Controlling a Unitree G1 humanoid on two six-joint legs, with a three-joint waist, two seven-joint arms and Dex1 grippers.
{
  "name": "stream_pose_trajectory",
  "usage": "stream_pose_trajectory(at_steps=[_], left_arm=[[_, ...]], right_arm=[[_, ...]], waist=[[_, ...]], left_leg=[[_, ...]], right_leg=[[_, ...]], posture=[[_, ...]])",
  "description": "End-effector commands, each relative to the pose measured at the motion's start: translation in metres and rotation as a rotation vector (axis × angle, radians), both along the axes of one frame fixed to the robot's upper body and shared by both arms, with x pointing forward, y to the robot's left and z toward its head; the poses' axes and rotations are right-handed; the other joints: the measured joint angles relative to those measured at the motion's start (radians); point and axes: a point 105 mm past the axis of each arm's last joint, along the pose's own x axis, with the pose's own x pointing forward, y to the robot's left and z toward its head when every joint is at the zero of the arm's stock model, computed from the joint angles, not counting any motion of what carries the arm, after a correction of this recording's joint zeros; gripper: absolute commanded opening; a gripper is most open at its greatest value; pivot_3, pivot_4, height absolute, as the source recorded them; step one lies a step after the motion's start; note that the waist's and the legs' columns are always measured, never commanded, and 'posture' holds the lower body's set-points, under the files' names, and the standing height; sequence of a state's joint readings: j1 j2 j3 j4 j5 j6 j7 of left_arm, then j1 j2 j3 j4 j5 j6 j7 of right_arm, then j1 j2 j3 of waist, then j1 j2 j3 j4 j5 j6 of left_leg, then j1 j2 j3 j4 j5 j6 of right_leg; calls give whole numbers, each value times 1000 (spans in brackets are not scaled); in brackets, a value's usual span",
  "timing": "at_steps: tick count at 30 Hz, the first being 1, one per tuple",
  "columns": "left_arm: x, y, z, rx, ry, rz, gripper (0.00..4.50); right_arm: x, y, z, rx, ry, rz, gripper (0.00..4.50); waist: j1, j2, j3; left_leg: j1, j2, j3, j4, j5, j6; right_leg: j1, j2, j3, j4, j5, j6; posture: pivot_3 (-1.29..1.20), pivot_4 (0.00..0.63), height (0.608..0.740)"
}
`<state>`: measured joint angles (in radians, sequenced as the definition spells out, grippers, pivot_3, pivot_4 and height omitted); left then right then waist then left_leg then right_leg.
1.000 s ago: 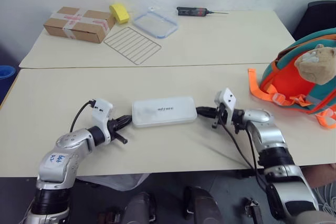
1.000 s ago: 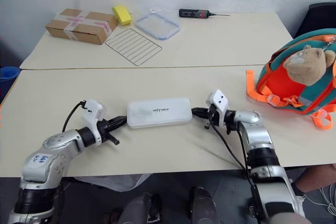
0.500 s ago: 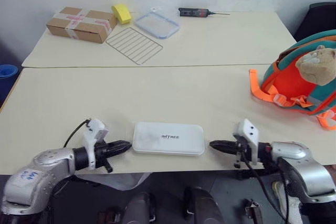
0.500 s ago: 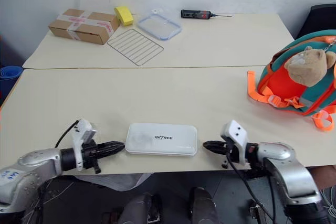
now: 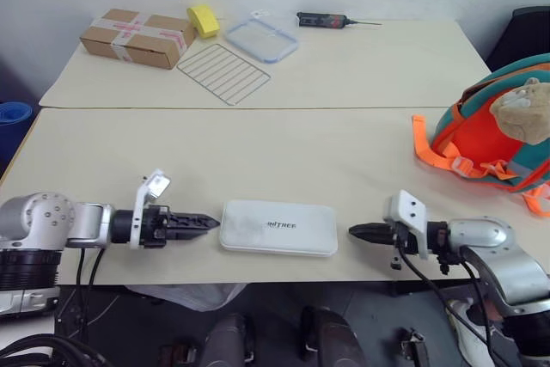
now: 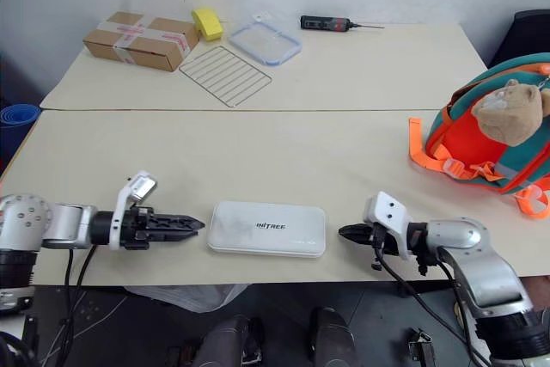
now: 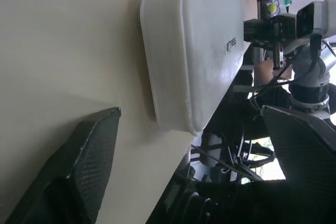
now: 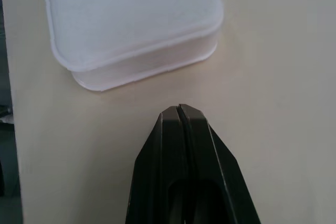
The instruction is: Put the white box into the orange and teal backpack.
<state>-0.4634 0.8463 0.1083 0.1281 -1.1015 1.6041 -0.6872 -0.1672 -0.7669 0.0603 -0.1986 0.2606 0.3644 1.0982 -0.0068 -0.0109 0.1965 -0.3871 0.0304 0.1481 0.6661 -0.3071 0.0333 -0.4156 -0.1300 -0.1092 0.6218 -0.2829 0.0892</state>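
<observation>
The white box (image 5: 278, 228) lies flat near the front edge of the near table, with dark lettering on its lid. My left gripper (image 5: 210, 223) points at the box's left end from just short of it. In the left wrist view its fingers (image 7: 79, 171) stand wide open, with the box (image 7: 194, 56) ahead of them. My right gripper (image 5: 357, 231) is shut and empty, a short gap off the box's right end (image 8: 126, 19). The orange and teal backpack (image 5: 485, 139) sits at the table's right edge, a tan plush toy (image 5: 522, 113) on it.
The far table holds a taped cardboard box (image 5: 136, 37), a yellow sponge (image 5: 204, 20), a clear blue-rimmed container (image 5: 262, 38), a wire rack (image 5: 229, 74) and a black tool (image 5: 326, 19). Orange straps (image 5: 434, 154) trail from the backpack onto the table.
The white box slid from mid-table to the front edge between both grippers. Both arms drew back off its ends. The left gripper rolled and opened; the right stayed shut.
</observation>
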Motion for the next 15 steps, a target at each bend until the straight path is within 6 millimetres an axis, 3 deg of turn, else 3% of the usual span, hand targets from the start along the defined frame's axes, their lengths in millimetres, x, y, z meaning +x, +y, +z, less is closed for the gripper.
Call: stream_pose_trajectory(at_steps=[1,8,15], left_arm=[[1,-7,-12,17,44,7,4463],[27,-29,-20,-6,9,113,4463],[25,-53,-14,-108,13,57,4463]], right_arm=[[9,11,5,15,-41,15,0],[20,30,2,3,-59,56,0],[25,35,2,6,-67,69,0]], waist=[[2,0,0],[27,0,-1],[29,-1,-3]], left_leg=[[0,0,0,0,0,0],[1,-3,-2,3,0,0],[2,-3,-2,3,0,-1]], right_leg=[[0,0,0,0,0,0],[3,-3,0,1,1,1],[4,-3,0,1,1,2]], posture=[[0,150,740],[0,150,740],[0,150,740]])
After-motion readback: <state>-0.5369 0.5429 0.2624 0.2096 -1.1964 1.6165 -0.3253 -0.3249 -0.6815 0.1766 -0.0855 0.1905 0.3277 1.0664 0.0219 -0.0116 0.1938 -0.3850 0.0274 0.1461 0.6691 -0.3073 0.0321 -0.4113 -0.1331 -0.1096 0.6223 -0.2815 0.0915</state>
